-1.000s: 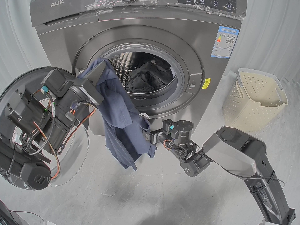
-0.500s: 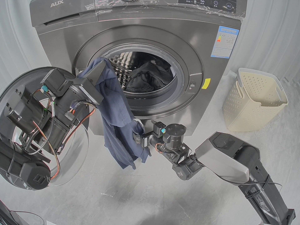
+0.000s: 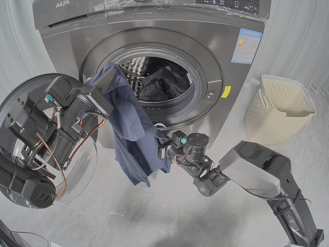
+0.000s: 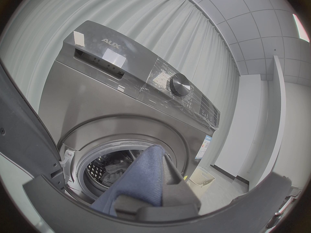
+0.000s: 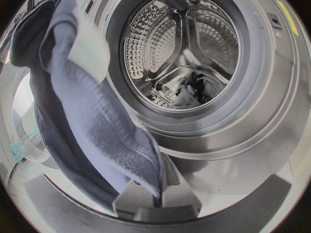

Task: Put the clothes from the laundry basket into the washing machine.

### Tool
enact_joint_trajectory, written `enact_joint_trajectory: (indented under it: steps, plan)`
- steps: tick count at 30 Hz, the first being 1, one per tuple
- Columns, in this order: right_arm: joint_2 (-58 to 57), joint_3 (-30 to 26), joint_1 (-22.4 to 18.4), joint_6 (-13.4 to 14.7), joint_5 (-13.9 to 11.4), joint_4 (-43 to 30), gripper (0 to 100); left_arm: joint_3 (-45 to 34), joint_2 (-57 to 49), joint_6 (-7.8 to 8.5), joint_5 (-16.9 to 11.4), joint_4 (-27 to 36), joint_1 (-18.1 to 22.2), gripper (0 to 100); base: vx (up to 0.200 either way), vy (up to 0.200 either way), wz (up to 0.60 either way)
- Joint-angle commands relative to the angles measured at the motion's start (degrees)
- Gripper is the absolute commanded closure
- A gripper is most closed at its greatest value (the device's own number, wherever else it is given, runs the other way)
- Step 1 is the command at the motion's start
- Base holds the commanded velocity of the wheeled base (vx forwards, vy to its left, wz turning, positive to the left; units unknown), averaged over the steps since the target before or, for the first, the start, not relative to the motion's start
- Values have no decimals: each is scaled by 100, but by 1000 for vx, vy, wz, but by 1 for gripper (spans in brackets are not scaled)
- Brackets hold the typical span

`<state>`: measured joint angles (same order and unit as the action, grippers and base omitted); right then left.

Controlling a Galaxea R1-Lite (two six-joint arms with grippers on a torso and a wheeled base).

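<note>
A blue garment (image 3: 132,127) hangs in front of the open washing machine (image 3: 161,35), stretched between both grippers. My left gripper (image 3: 106,78) is shut on its top end at the left rim of the drum opening; the cloth drapes over its fingers (image 4: 155,178). My right gripper (image 3: 161,144) is shut on a lower fold of the blue garment (image 5: 97,127), below the opening. Dark clothes (image 3: 161,84) lie inside the drum, seen also as a dark heap (image 5: 191,91) in the right wrist view. The cream laundry basket (image 3: 279,108) stands on the floor to the machine's right.
The machine's round door (image 3: 20,86) stands swung open on the left, behind my left arm. Grey floor (image 3: 154,213) lies in front of the machine. A pale curtain (image 3: 301,31) hangs behind it.
My right gripper, not yet holding the garment's lower fold, swung left and up half a second ago, then came back right. The left gripper stayed still.
</note>
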<state>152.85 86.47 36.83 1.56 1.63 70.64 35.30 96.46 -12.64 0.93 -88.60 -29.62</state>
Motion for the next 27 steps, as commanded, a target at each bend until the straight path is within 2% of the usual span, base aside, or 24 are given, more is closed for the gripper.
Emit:
enact_joint_trajectory:
  steps: [1,2,6,7,8,12,17,24,27]
  plan:
    - [-1292,-1273,-264,-42,4,116,100,-6,22,-1,4,1,27,100,0,0,0]
    - [-1407,-1405,-281,-51,-5,125,100,-6,22,-1,4,1,27,100,0,0,0]
    - [-2523,-2635,-492,-156,-84,213,100,-32,13,-1,4,1,44,100,0,0,0]
    - [-2523,-2635,-492,-156,-84,213,100,-32,13,-1,4,1,44,100,0,0,0]
    - [-2962,-3110,-589,-191,-155,274,100,-50,-14,-1,-5,1,150,100,0,0,0]
    - [-3868,-3786,-659,-209,-207,266,100,-50,-49,-10,-40,10,317,100,0,0,0]
    - [-4518,-4252,-703,-95,-225,327,100,-155,-93,-10,-49,10,352,100,0,0,0]
    - [-4931,-4384,-730,573,-172,802,100,-612,-119,16,-119,1,370,100,0,0,0]
    - [-5001,-4525,-686,670,-163,978,100,-727,-119,42,-119,-8,396,100,0,0,0]
